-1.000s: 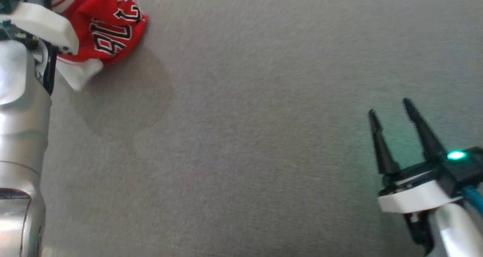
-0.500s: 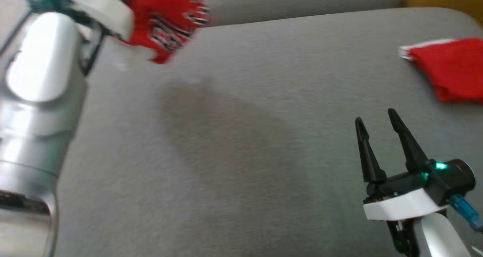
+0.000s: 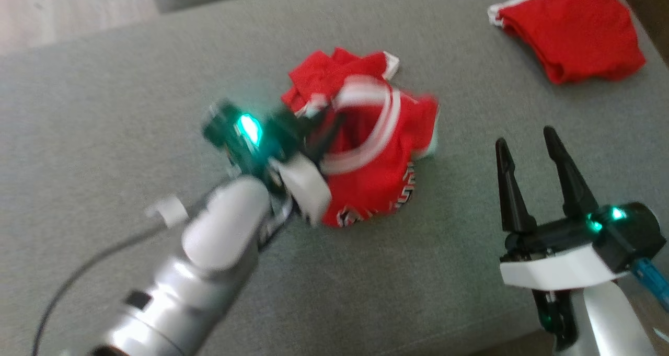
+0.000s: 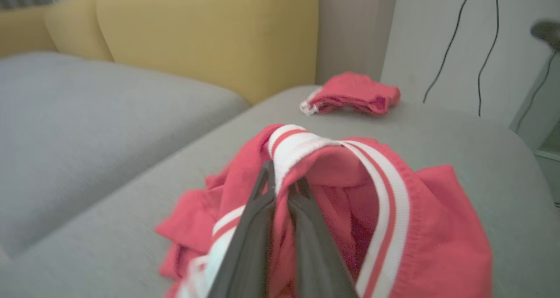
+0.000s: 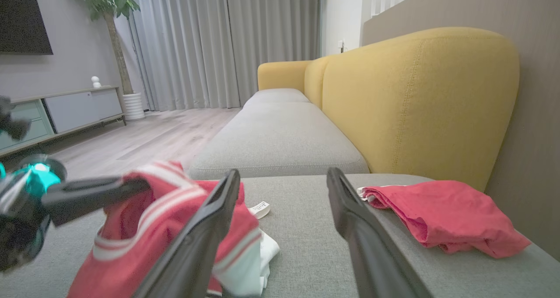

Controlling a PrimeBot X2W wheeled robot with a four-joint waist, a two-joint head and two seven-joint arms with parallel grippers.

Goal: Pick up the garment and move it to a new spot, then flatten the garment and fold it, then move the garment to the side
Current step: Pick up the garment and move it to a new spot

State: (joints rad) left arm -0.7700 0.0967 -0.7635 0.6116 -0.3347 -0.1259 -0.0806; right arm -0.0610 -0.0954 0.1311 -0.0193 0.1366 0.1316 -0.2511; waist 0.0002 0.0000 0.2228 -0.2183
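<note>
The garment (image 3: 381,162) is a crumpled red jersey with white-and-red striped trim and dark lettering. It lies bunched on the middle of the grey sofa cushion (image 3: 130,110). My left gripper (image 3: 320,128) is shut on its striped band and holds that edge up above the heap. In the left wrist view the two fingers (image 4: 258,219) pinch the band of the garment (image 4: 420,236). My right gripper (image 3: 524,139) stands open to the right of the garment, apart from it and holding nothing. The right wrist view has the garment (image 5: 175,219) at lower left, behind the open right gripper (image 5: 284,173).
A second red cloth (image 3: 575,32) lies folded at the cushion's far right corner, also in the left wrist view (image 4: 354,97) and right wrist view (image 5: 437,210). A yellow sofa back (image 5: 415,96) borders the cushion. The cushion's front edge (image 3: 470,340) runs near my right gripper.
The head camera has swung. My left gripper has carried the garment from the far left down onto the middle of the cushion. The right gripper stays open.
</note>
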